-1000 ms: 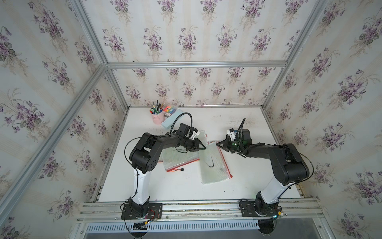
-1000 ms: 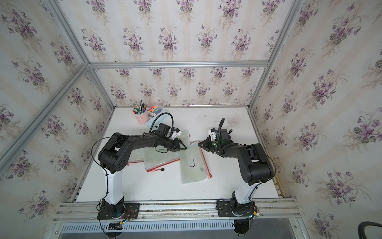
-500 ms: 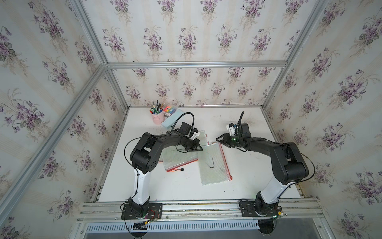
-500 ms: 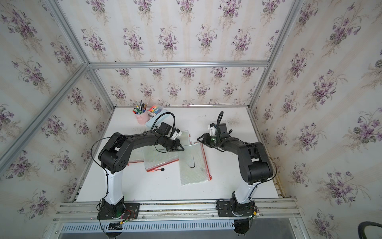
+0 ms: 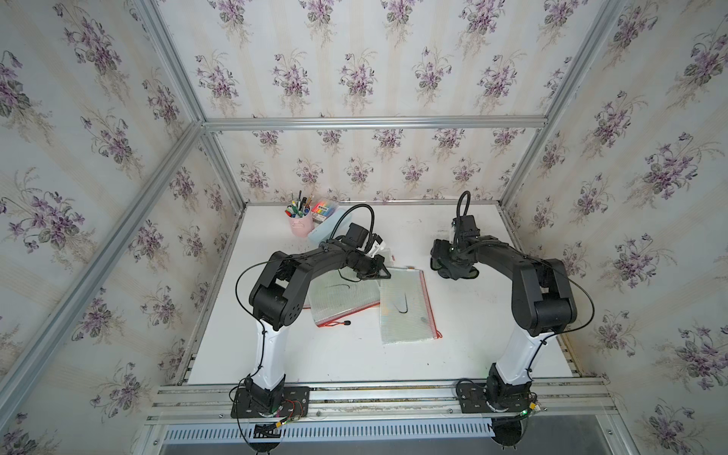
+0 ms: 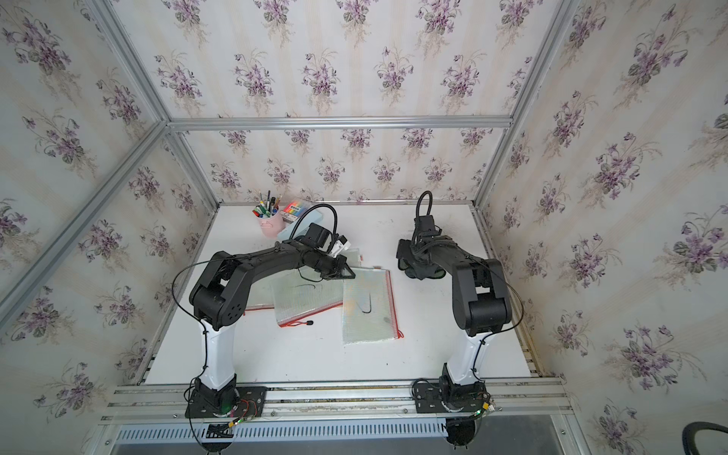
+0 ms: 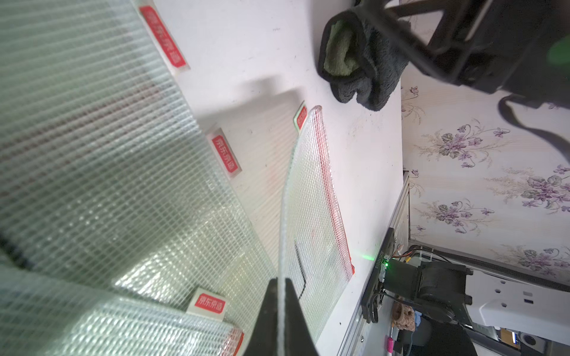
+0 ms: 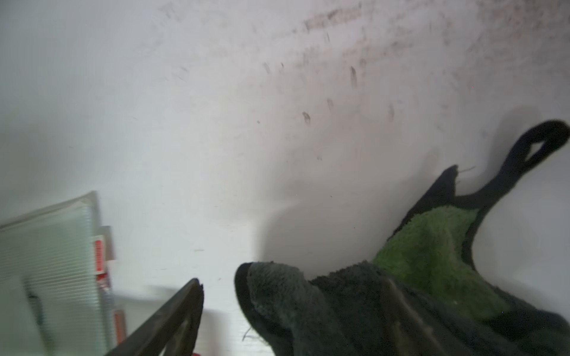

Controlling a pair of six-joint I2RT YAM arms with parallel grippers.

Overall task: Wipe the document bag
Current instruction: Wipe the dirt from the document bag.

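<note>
At the back left of the white table (image 5: 244,346) stands a pink pen cup (image 5: 301,227), with a pale blue box (image 5: 320,235) just beside it. The left arm reaches over a pile of clear mesh bags (image 5: 340,293), the top one bearing a black pen stroke.

The left gripper (image 5: 383,275) has its jaws pressed together on the far left corner of the document bag (image 5: 407,311). The left wrist view shows this plainly: the two black fingers (image 7: 290,311) meet on the thin edge of the document bag (image 7: 311,197), which curves up off the table there.

The document bag lies in the middle of the table in both top views, partly over the right edge of the pile, with its red zip along the side nearer the right arm. On it are a hooked black mark (image 5: 402,305) and a dark smudge (image 5: 423,320).

Further right, apart from the bag, a dark cloth (image 5: 453,272) with a green inner face (bunched, not flat) lies on the table. The right gripper (image 5: 451,262) points down over it. In the right wrist view its jaws stand wide apart, and the cloth (image 8: 431,252) sits loose between them, with a gap beside one finger (image 8: 182,305).
</note>
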